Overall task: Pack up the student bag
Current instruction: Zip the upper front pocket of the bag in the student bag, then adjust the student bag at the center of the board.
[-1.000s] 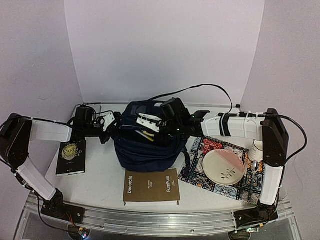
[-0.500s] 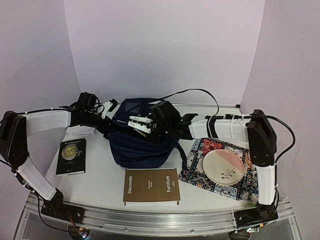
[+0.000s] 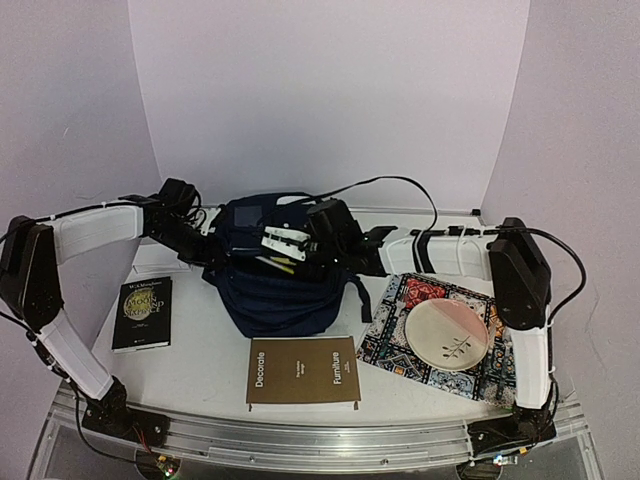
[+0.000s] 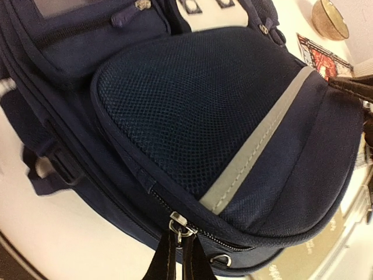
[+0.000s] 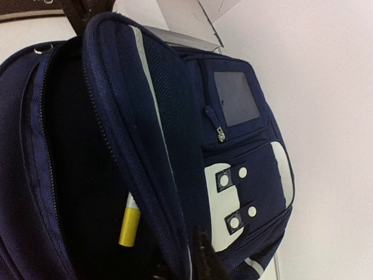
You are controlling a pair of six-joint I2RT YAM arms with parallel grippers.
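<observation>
Top view: student bag (image 3: 285, 290) sits mid-table with its top mouth gaping, and a yellow pen (image 3: 284, 266) shows inside. Left gripper (image 3: 210, 238) is at the bag's left flank, right gripper (image 3: 272, 250) at the mouth rim. Not packed, on the table (image 3: 200, 345): black book (image 3: 142, 312) left of the bag, brown book (image 3: 302, 372) in front, plate (image 3: 447, 333) on a patterned mat (image 3: 400, 295) to the right.

Left wrist: jaws together, pinched on the zipper pull (image 4: 178, 224) just below the mesh panel (image 4: 192, 111). It reads as tensioning the zip line.

Right wrist: main compartment is open and dark, with the pen leaning inside it. One fingertip (image 5: 204, 259) sits at the edge of the front flap (image 5: 145, 146). Can't tell whether the jaws are apart or clamped on fabric.

Judgement: the step is zipping the bag shut, and the books aren't in. Next, the left gripper has to pull the zipper along while the right holds the bag.
</observation>
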